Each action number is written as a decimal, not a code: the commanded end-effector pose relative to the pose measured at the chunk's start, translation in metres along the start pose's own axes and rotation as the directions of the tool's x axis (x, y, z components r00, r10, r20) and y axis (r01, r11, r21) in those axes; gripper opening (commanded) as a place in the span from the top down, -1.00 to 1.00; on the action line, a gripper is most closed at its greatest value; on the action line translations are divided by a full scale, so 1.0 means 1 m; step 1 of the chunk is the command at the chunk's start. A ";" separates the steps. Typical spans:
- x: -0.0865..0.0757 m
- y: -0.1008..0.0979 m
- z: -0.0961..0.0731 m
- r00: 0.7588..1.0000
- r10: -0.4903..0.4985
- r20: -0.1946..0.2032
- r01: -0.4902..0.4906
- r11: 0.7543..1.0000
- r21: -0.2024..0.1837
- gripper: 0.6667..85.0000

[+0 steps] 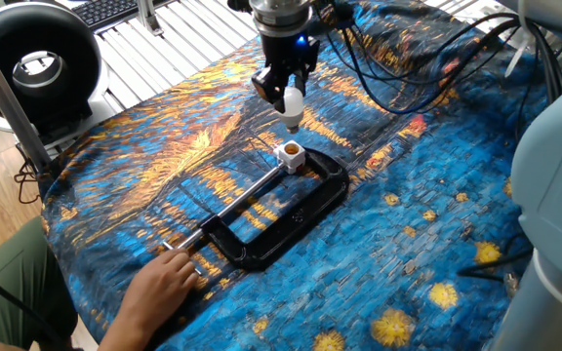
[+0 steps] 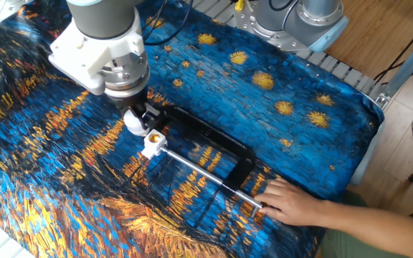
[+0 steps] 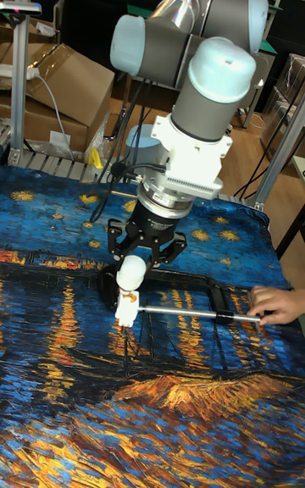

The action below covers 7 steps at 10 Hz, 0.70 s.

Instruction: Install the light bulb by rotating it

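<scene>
Light bulb [image 3: 130, 274] between fingers [image 3: 113, 248]
</scene>
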State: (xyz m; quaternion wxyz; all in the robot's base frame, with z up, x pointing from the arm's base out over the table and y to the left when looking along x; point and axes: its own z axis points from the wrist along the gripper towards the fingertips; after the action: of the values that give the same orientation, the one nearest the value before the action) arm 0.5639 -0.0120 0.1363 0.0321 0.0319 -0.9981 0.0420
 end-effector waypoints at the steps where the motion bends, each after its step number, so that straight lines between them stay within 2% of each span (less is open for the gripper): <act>1: 0.003 0.001 0.000 1.000 0.013 0.022 -0.012 0.999 -0.032 0.99; 3: 0.005 0.005 0.000 1.000 0.015 0.026 -0.014 0.999 -0.038 0.99; 5: 0.000 0.009 0.002 0.998 0.018 0.064 -0.015 0.999 -0.041 0.99; 7: -0.002 0.012 0.002 0.996 0.028 0.085 -0.024 0.999 -0.044 0.99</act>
State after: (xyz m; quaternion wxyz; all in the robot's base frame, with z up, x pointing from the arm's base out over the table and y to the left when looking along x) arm 0.5621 -0.0068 0.1335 0.0068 0.0259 -0.9992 0.0290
